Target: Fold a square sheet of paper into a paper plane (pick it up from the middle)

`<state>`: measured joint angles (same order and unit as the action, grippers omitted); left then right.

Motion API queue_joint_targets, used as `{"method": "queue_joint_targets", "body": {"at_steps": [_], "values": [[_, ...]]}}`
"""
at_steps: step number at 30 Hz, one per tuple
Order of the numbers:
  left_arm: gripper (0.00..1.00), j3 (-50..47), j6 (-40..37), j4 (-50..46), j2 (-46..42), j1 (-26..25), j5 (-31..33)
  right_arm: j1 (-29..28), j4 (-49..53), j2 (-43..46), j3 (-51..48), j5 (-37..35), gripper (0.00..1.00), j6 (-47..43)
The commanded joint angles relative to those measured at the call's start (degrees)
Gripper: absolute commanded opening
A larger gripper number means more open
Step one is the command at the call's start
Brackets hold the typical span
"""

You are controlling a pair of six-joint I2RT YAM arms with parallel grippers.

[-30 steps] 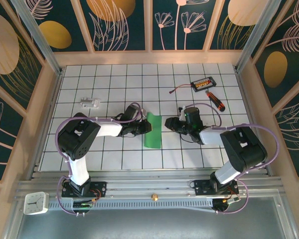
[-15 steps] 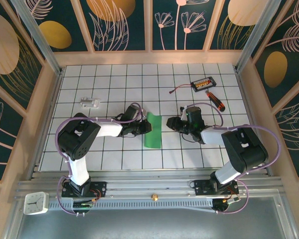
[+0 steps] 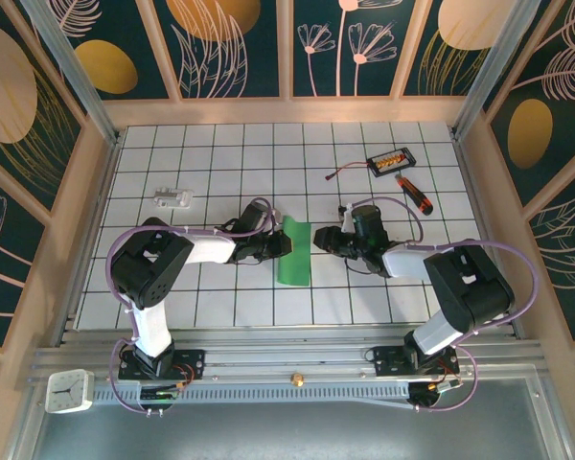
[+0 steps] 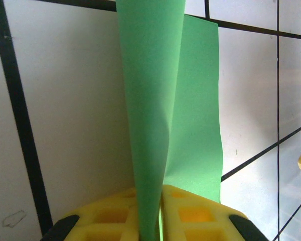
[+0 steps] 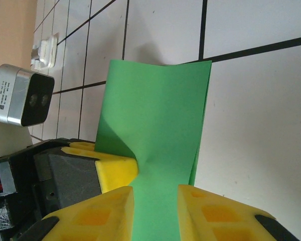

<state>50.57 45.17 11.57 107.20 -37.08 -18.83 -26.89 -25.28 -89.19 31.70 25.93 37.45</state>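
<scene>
**Green sheet folded, one half raised**

The green sheet of paper (image 3: 293, 251) sits as a narrow strip near the middle of the white tiled table (image 3: 220, 172). It is creased lengthwise. One layer lies flat on the tiles, and the other stands up, slightly bowed.

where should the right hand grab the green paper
Probably the sheet of paper's right long edge, about mid-length, coming in low from the right. The left hand pinches the opposite long side at about that height, so a grip straight across from it should keep the thin sheet taut rather than sagging. The right hand faces that edge with its fingers apart.
</scene>
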Motion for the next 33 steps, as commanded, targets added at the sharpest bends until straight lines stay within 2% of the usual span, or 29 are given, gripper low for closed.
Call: {"method": "queue_joint_targets", "body": {"at_steps": [1, 22, 33], "values": [[0.16, -1.63, -0.87, -5.16, 4.85, 0.47, 9.14, -0.27, -1.09, -0.9, 1.28, 0.7, 0.3, -0.58], [0.16, -2.03, -0.55, -5.38, 5.04, 0.49, 9.69, -2.84, -2.41, -3.25, 2.11, 3.75, 0.28, 0.38], [0.16, -2.04, -0.78, -5.79, 4.69, 0.43, 9.91, -4.13, -1.37, -8.2, 5.46, 4.92, 0.14, 0.38]]}}
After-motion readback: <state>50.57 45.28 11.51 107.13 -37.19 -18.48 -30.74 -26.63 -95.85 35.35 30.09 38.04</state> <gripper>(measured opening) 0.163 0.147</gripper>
